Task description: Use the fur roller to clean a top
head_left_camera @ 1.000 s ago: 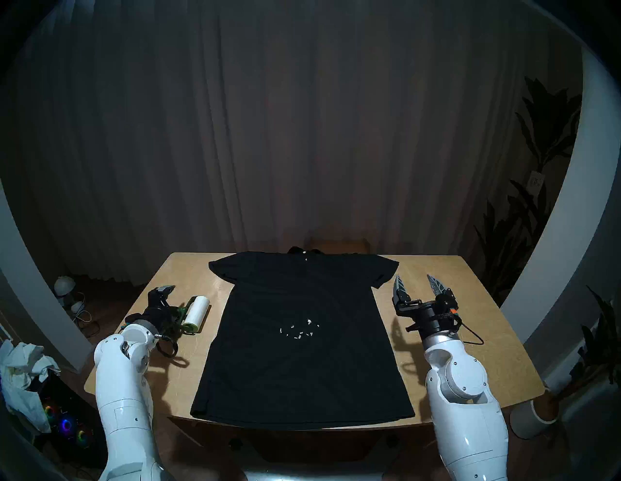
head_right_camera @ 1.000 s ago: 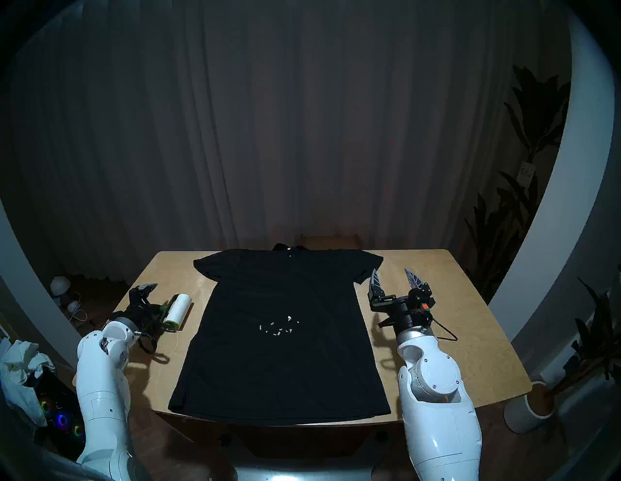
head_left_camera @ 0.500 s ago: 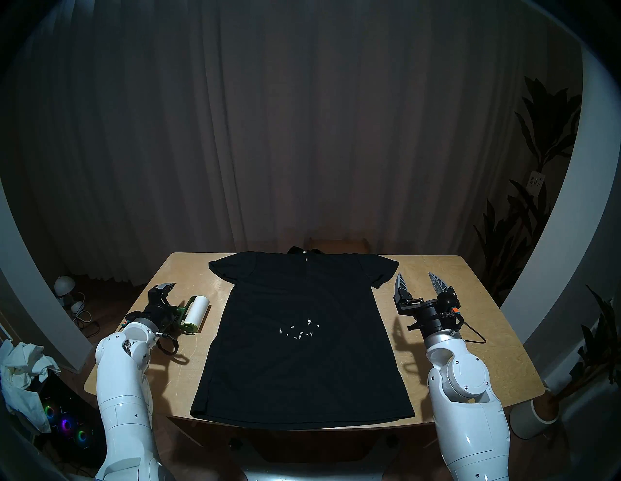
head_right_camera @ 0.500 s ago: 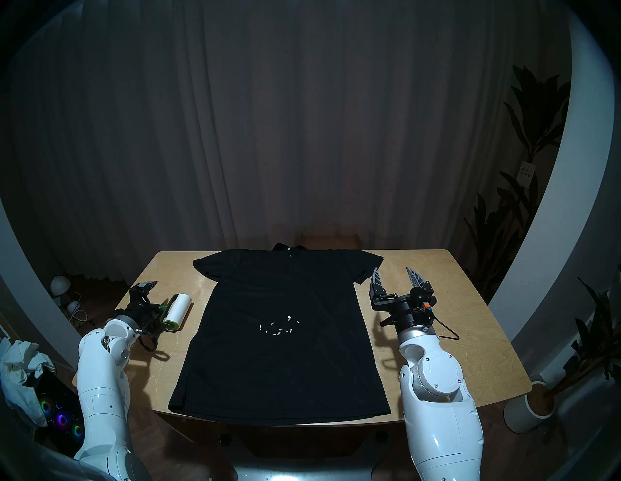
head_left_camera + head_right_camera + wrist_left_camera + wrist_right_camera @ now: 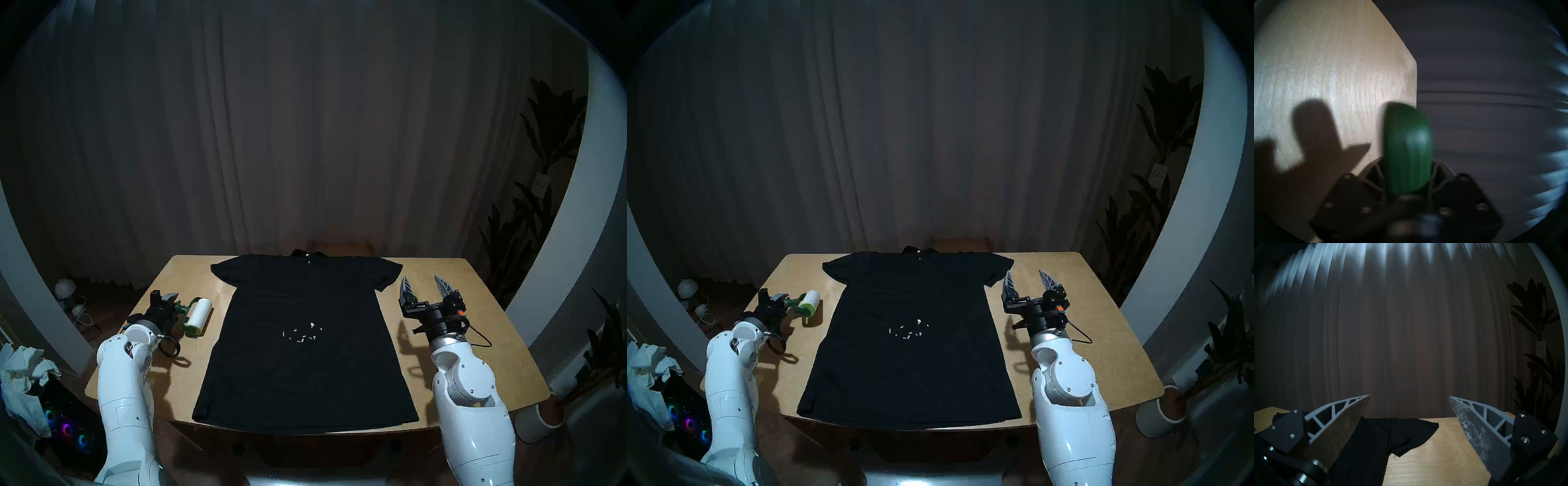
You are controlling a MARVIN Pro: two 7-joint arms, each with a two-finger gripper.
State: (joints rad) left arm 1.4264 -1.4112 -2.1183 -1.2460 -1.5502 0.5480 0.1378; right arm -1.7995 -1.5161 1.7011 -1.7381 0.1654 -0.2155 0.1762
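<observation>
Since the earlier frames the left gripper (image 5: 171, 303) has closed from wide open onto the green handle of the fur roller (image 5: 198, 317), which has tilted; whether its white roll is off the table (image 5: 475, 356) cannot be told. From the left wrist view, the handle sits clamped between the jaws. Right gripper (image 5: 425, 288) hovers open and empty beside the top's (image 5: 305, 373) sleeve. Mid-chest, white lint bits (image 5: 302, 334) lie untouched. Judgement: pick-up is just secured; carrying over and rolling the shirt remain.
</observation>
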